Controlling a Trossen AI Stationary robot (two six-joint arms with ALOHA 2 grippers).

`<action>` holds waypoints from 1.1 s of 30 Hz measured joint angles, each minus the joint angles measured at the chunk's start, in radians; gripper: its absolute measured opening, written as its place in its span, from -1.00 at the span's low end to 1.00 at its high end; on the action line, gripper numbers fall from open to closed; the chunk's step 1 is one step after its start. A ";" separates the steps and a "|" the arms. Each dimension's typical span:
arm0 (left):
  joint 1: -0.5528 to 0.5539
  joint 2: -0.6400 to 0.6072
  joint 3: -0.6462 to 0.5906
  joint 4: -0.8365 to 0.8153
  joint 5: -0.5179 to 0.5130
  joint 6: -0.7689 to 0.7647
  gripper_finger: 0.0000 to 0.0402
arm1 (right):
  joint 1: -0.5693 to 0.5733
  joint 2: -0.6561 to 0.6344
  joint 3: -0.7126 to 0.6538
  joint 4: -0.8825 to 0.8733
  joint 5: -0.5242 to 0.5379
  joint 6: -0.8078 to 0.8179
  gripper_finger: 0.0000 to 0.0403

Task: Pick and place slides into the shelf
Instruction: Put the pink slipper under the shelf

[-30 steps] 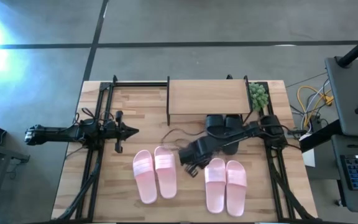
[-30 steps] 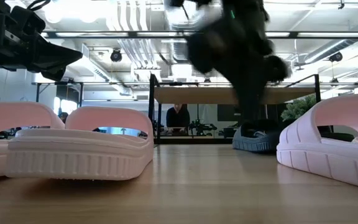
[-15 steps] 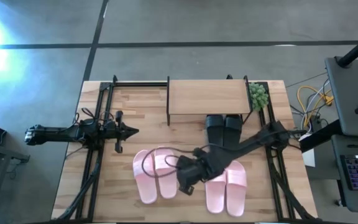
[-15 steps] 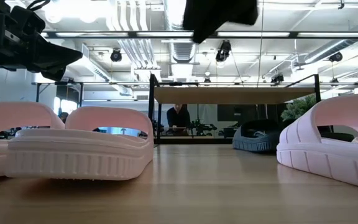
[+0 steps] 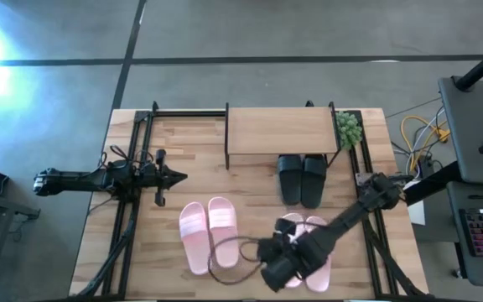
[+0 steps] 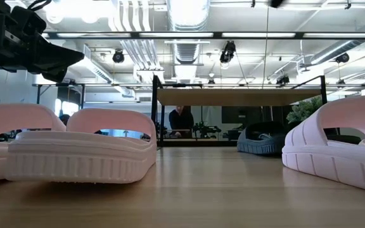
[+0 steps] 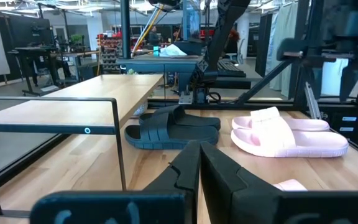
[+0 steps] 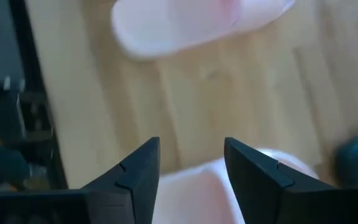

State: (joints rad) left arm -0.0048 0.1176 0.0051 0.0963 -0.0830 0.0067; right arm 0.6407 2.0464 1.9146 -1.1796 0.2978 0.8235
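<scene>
Two black slides (image 5: 302,178) lie side by side on the table, just in front of the shelf (image 5: 282,132). One pink pair (image 5: 208,235) lies near the middle and another (image 5: 315,239) to its right, partly under my right arm. My right gripper (image 8: 191,158) hangs open over that right pair, pointing steeply down, with a pink slide (image 8: 188,186) below its fingers and clear of them. My left gripper (image 5: 179,177) waits shut and level at the table's left side.
A small green plant (image 5: 348,128) stands at the shelf's right end. Black rails (image 5: 128,226) run along both table sides. A loose cable (image 5: 225,264) loops over the wood beside the right arm. Bare wood (image 5: 183,138) lies left of the shelf.
My right gripper has swung from beside the black slides toward the table's near edge, rising out of the low view and rolling its wrist. It now hangs over the right pink pair. The black slides, covered by the arm before, show in full.
</scene>
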 joint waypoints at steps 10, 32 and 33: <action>0.000 0.000 0.000 0.000 0.000 0.000 -1.00 | 0.105 0.000 -0.104 -0.010 -0.043 0.099 0.02; 0.000 0.006 0.000 0.000 0.000 0.000 -1.00 | 0.089 0.000 -0.307 -0.100 0.076 0.103 0.30; 0.000 0.006 0.000 0.000 0.000 0.000 -1.00 | 0.086 0.000 -0.319 -0.099 0.077 0.103 0.28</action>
State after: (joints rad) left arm -0.0051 0.1238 0.0051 0.0967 -0.0830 0.0067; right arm 0.7263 2.0468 1.5951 -1.2788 0.3752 0.9268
